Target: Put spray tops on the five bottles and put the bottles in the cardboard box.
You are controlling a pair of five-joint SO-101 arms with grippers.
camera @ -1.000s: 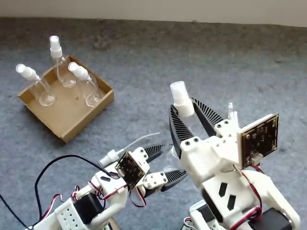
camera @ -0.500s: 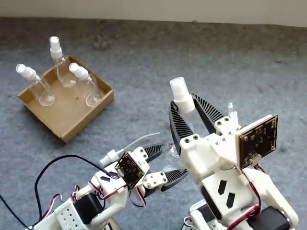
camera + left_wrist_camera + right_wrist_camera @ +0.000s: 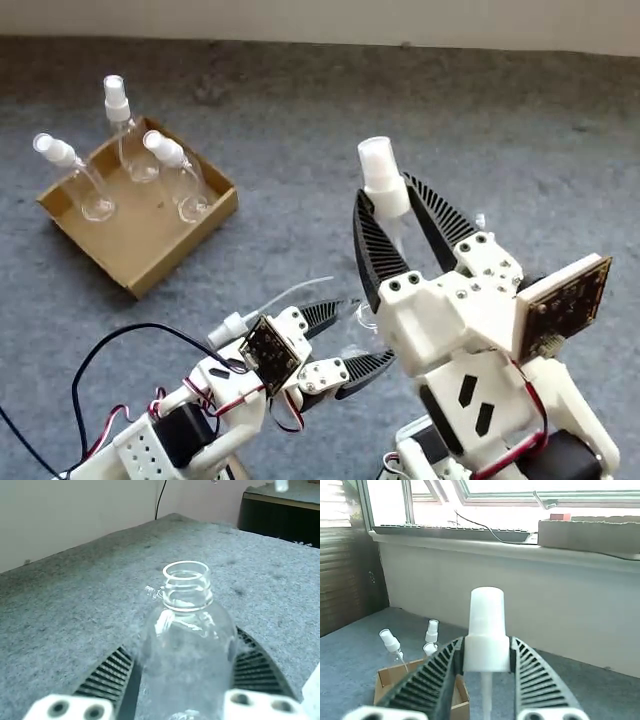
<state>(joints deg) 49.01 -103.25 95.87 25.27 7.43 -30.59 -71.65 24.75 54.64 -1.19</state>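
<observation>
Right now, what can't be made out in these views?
- Open bottle in the left hand: base cut off at the left wrist view's edge.
- Spray top: tube end cut off at the right wrist view's edge.
- Small clear item behind the right hand, high view: too hidden to identify.

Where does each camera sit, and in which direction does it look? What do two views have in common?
High view: fixed above the table, looks down on the cardboard box; shows both arms, left gripper and right gripper.
Left wrist view: on the left wrist, looks along its fingers at the open bottle they hold.
Right wrist view: on the right wrist, looks past its fingers and held spray top to a windowed wall.
Shared: high and right wrist views show the cardboard box holding three capped bottles.
</observation>
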